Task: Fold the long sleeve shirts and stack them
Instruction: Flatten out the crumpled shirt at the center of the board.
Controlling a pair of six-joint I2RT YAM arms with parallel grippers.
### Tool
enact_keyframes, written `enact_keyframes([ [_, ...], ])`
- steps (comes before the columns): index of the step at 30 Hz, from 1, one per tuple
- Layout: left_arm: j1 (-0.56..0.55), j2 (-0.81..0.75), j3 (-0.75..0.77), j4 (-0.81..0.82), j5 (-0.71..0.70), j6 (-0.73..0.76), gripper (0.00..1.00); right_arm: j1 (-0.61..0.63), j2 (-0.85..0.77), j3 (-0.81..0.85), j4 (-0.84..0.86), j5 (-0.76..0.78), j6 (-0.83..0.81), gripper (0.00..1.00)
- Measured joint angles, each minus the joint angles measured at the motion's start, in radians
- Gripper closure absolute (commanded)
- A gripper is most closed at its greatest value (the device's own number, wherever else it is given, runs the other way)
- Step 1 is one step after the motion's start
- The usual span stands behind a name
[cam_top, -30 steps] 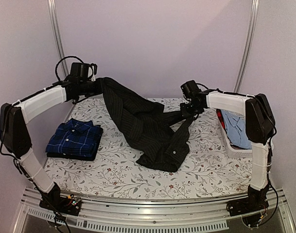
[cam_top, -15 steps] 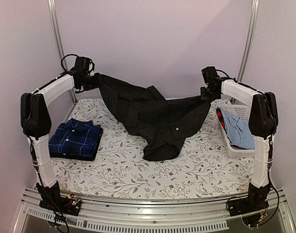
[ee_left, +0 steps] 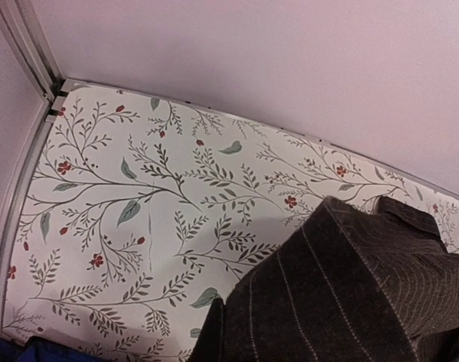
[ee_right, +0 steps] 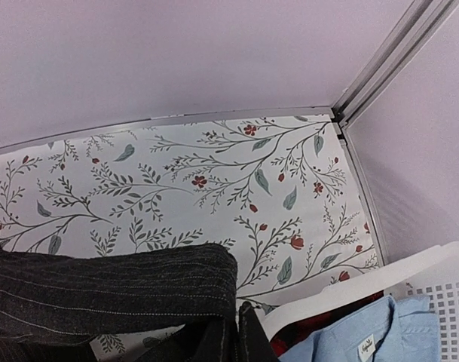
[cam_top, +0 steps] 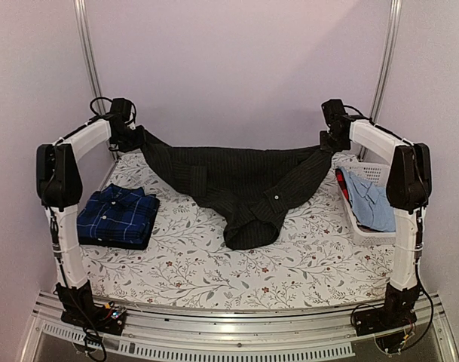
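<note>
The black pinstriped shirt (cam_top: 244, 185) hangs stretched between both grippers at the back of the table, its middle sagging onto the floral cloth. My left gripper (cam_top: 135, 138) is shut on its left end, which fills the lower right of the left wrist view (ee_left: 350, 294). My right gripper (cam_top: 331, 142) is shut on its right end, which shows in the right wrist view (ee_right: 116, 290). The navy check shirt (cam_top: 117, 216) lies folded at the left of the table.
A white basket (cam_top: 368, 234) at the right edge holds a light blue shirt (cam_top: 368, 200) and something red; it also shows in the right wrist view (ee_right: 410, 275). The table (cam_top: 289, 264) has a floral cover. Pale walls and metal posts close the back corners.
Both arms have swung apart and back toward the rear corners, pulling the black shirt, already hanging between them, into a wider, tauter span.
</note>
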Motion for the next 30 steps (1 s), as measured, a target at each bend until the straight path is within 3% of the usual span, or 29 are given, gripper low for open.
enact_keyframes([
  [3,0.012,0.007,0.013,-0.014,0.003,0.0,0.95,-0.021,0.008,0.04,-0.01,-0.003,-0.001,0.88],
  [5,0.013,0.014,0.025,-0.018,0.017,0.004,0.76,-0.032,0.014,0.071,-0.013,-0.015,-0.005,0.78],
  [8,0.01,0.034,0.053,-0.021,0.049,0.014,0.49,-0.034,0.015,0.085,-0.016,-0.048,-0.006,0.55],
  [12,-0.007,0.039,0.054,-0.027,0.068,0.017,0.28,-0.006,0.016,0.083,-0.034,-0.064,-0.014,0.37],
  [15,-0.036,0.032,0.044,-0.022,0.067,0.021,0.2,0.04,0.011,0.043,-0.02,-0.058,-0.016,0.27],
  [20,-0.124,-0.04,-0.076,-0.003,0.047,0.026,0.19,0.171,-0.037,-0.15,0.01,-0.062,-0.023,0.18],
  [30,-0.465,-0.301,-0.506,0.138,0.037,-0.028,0.18,0.415,-0.254,-0.52,0.099,-0.158,0.045,0.18],
])
